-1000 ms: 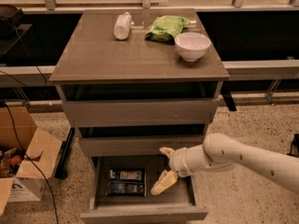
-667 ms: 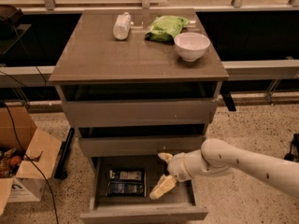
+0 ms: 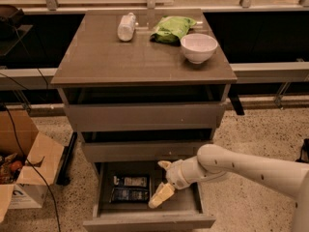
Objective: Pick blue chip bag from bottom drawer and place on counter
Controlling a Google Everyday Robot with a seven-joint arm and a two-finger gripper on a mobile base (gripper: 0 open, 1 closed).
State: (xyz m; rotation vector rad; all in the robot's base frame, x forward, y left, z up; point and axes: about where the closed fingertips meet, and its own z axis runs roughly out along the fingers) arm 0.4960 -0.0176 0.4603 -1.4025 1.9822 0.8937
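Gripper [image 3: 163,180] spread in bottom drawer [image 3: 145,222] beside blue chip bag [image 3: 129,188] — contact unclear

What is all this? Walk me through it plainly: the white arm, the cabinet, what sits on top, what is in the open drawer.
This is one picture, looking down at a three-drawer cabinet from the front. The white arm belongs to a mobile robot. Its end effector, a two-finger clamp, is open inside the bottom drawer, beside a dark blue chip bag, and holds nothing. On the counter are a bottle on its side, a green bag and a white bowl. A cardboard box stands beside the cabinet.
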